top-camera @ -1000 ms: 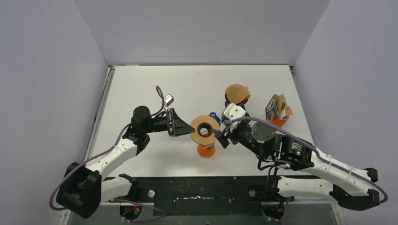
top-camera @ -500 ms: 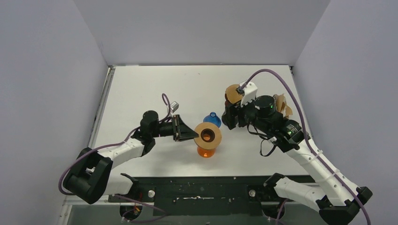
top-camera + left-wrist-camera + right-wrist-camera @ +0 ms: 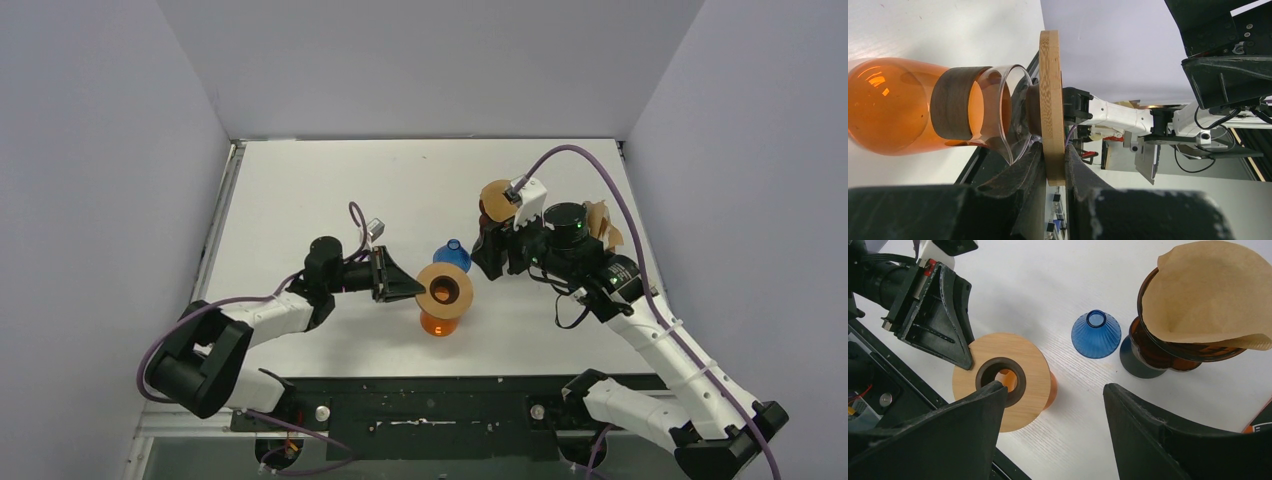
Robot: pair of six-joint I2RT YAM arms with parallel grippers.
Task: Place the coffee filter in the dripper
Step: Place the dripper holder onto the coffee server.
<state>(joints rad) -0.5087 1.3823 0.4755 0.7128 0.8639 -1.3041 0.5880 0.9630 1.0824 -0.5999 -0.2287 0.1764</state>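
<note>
A brown paper coffee filter (image 3: 1205, 290) lies open on top of an amber glass dripper (image 3: 1168, 352) at the back right, also in the top view as the filter (image 3: 497, 195). A blue ribbed cone (image 3: 1096, 335) stands upside down on the table beside it. My left gripper (image 3: 1055, 165) is shut on the rim of a wooden ring (image 3: 1050, 100) just above the orange carafe (image 3: 888, 105). My right gripper (image 3: 1055, 395) hangs open over the table, with nothing between its fingers, beside the blue cone.
A holder with more brown filters (image 3: 600, 225) stands at the far right of the table (image 3: 300, 200). The black base rail (image 3: 420, 400) runs along the near edge. The orange carafe (image 3: 439, 322) stands close to that edge.
My right arm has moved away from the wooden ring and swung back toward the amber dripper, still open. My left gripper keeps its hold on the ring and has shifted slightly right.
</note>
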